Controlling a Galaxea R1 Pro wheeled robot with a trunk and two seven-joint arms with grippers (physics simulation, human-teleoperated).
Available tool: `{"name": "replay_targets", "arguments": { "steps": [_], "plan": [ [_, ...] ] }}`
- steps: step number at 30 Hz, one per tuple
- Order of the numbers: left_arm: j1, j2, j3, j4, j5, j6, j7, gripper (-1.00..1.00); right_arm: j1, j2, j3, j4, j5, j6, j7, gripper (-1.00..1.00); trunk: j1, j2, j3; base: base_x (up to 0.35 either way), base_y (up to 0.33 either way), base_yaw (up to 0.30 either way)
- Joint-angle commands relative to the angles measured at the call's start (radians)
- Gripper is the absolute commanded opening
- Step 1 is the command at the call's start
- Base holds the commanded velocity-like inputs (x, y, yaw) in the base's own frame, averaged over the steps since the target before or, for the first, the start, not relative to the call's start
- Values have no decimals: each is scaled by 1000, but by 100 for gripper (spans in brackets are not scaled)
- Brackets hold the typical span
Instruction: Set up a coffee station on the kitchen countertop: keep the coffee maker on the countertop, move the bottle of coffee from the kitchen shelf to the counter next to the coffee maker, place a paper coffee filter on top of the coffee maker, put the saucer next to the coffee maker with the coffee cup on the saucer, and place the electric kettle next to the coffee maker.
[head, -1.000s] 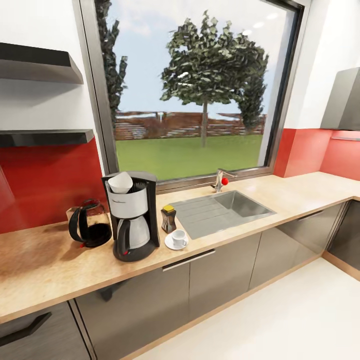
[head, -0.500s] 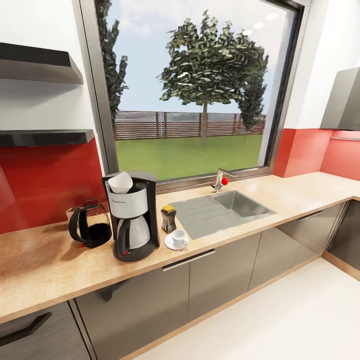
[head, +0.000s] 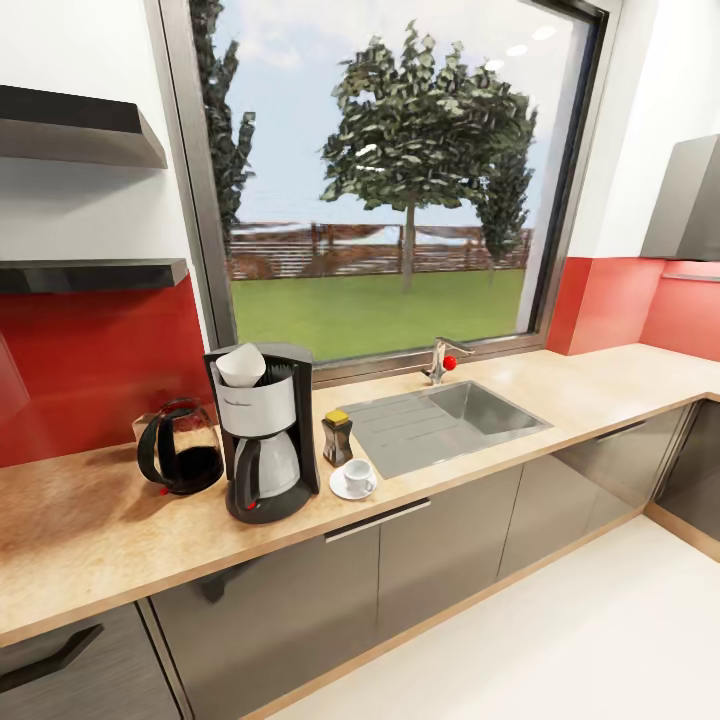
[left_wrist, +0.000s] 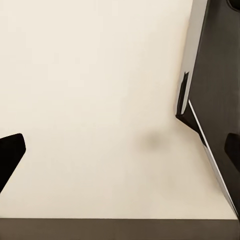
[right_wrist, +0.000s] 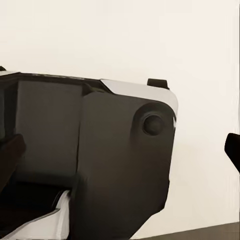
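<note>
Nothing shifts from the earlier frames: coffee maker (head: 262, 430) wears its filter (head: 241, 365); kettle (head: 180, 446), coffee bottle (head: 337, 437) and cup on saucer (head: 353, 480) flank it. Station looks complete; both grippers' fingertips sit spread, empty.

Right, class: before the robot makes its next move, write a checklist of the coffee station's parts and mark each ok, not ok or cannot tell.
1. Coffee maker stands upright on the countertop: ok.
2. Paper coffee filter sits on top of the coffee maker: ok.
3. Bottle of coffee stands on the counter beside the coffee maker: ok.
4. Coffee cup rests on the saucer, next to the coffee maker: ok.
5. Electric kettle stands on the counter at the coffee maker's other side: ok.
6. Grippers free of any load: cannot tell, only dark finger edges show in the wrist views.
</note>
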Motion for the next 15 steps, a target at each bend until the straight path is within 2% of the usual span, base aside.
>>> {"name": "replay_targets", "arguments": {
  "steps": [1, 3, 7, 15],
  "plan": [
    [1, 0, 8, -1, -6, -2, 0, 100, 0, 0, 2, -2, 4, -22, 2, 100, 0, 0, 0, 0, 0, 0],
    [1, 0, 8, -1, -6, 10, 1, 100, 0, 1, 2, -2, 4, -84, 2, 100, 0, 0, 0, 0, 0, 0],
    [1, -3, 7, -1, -6, 64, 4, 100, 0, 1, 2, -2, 4, -134, 2, 100, 0, 0, 0, 0, 0, 0],
    [1, -17, 3, -1, -8, 72, 0, 100, 0, 1, 2, -2, 3, -139, 3, 100, 0, 0, 0, 0, 0, 0]
  ]
}}
